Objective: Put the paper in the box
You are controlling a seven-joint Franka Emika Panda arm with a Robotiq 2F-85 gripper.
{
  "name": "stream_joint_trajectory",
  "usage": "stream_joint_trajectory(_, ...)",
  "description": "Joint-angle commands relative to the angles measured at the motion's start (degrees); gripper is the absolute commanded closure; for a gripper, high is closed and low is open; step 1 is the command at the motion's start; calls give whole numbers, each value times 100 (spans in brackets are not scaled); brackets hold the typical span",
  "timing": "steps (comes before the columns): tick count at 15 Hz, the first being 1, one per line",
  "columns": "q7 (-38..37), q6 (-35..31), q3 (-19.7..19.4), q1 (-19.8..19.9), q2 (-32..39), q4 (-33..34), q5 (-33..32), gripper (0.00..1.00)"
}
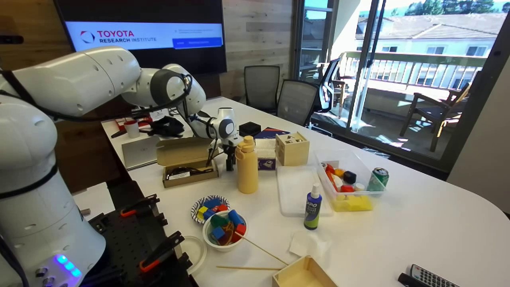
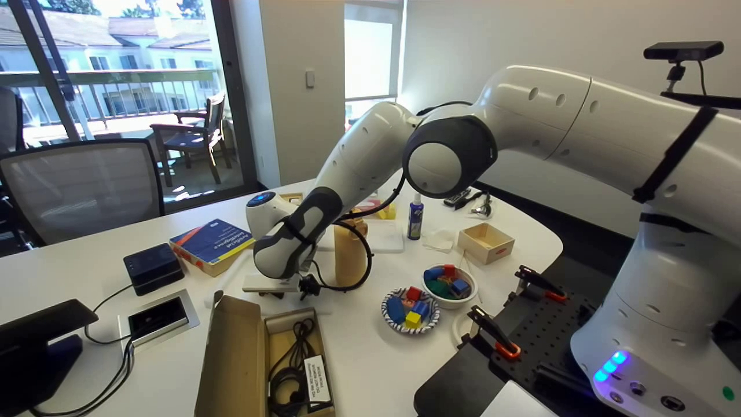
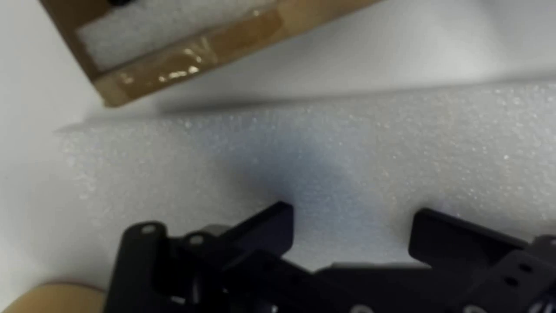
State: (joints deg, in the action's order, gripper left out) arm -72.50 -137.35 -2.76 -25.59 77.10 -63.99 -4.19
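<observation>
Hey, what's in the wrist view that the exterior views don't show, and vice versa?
Only the wrist view shows the grainy surface of a white foam-like sheet, shiny tape on a cardboard box, and the jaws clearly standing apart.

Only the exterior views show the white arm, the white bowl of blocks and the blue spray bottle; a wall screen appears in an exterior view.

Both share the white tabletop and, it seems, the yellow bottle, likely the rounded tan edge at the wrist view's lower left.
</observation>
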Motion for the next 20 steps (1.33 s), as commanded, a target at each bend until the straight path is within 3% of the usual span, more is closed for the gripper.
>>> stream_joint_trajectory(1, 188, 274, 189, 55, 566, 660, 136, 55)
stream_joint_trajectory(4, 224, 528, 222, 49, 700, 976, 124, 78)
stream_joint_trajectory(6, 231, 654, 237, 43, 684, 1110, 116, 41)
stream_joint_trajectory(8, 203, 813, 238, -22, 574, 1192, 85, 33)
stream_joint_trajectory(12, 179, 983, 297, -167, 164, 991, -50, 3)
stream_joint_trajectory(16, 188, 1125, 236, -291, -8, 1059, -84, 0)
stream_joint_trajectory(20, 481, 1280, 244, -139, 161, 1263, -61, 0)
